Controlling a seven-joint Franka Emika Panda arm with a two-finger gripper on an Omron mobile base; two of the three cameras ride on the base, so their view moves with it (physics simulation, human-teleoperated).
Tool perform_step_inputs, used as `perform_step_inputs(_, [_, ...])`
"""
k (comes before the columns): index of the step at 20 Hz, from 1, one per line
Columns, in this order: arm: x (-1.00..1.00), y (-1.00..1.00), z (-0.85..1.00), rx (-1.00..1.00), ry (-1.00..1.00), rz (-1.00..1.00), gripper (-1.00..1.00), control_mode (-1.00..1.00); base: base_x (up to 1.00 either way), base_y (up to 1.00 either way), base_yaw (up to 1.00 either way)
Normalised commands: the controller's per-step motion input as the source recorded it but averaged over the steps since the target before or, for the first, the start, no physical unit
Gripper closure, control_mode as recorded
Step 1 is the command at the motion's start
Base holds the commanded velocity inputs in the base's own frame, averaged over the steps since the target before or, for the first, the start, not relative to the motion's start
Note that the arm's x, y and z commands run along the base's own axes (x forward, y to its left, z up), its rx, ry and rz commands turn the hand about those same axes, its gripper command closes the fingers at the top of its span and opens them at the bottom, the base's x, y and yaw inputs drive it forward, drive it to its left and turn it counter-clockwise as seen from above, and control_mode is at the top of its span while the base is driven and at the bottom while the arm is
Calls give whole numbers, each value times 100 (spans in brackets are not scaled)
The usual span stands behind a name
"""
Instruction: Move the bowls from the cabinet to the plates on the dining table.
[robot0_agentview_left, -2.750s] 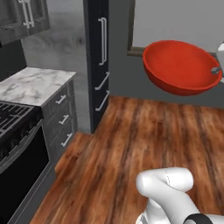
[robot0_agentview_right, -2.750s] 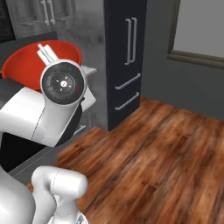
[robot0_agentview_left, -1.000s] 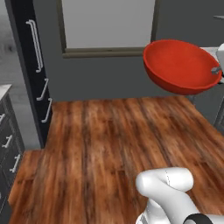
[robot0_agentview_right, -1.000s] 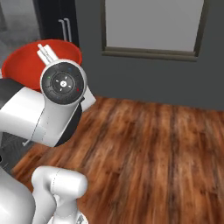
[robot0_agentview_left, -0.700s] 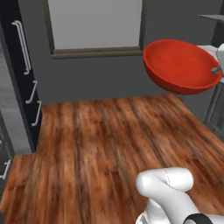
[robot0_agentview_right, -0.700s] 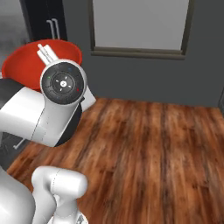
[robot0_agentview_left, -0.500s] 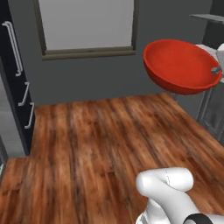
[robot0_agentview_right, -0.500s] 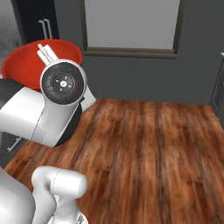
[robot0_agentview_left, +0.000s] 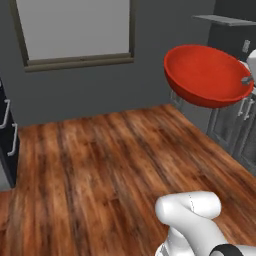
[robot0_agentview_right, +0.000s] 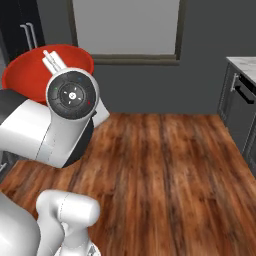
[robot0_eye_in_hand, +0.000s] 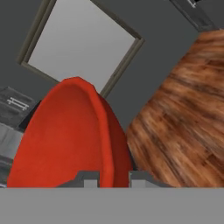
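Gripper (robot0_eye_in_hand: 113, 177) pinches the red bowl (robot0_agentview_left: 207, 75) by its rim; the dining table probably lies beyond the frame.

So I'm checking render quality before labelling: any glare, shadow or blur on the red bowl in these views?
Left base view: the red bowl is evenly lit, with a darker underside and no sharp glare. Right base view: its rim is crisp and the wood floor carries soft sheen. Hand view: the bowl looms large and stretched, its rim between the jaws of the gripper.
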Motion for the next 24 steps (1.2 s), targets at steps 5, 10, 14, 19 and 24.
perform_step_inputs(5, [0,0,0,0,0,0,100,100,0,3,-25])
perform_step_inputs(10, [0,0,0,0,0,0,100,100,0,3,-25])
perform_step_inputs(14, [0,0,0,0,0,0,100,100,0,3,-25])
perform_step_inputs(19, [0,0,0,0,0,0,100,100,0,3,-25])
perform_step_inputs(24, [0,0,0,0,0,0,100,100,0,3,-25])
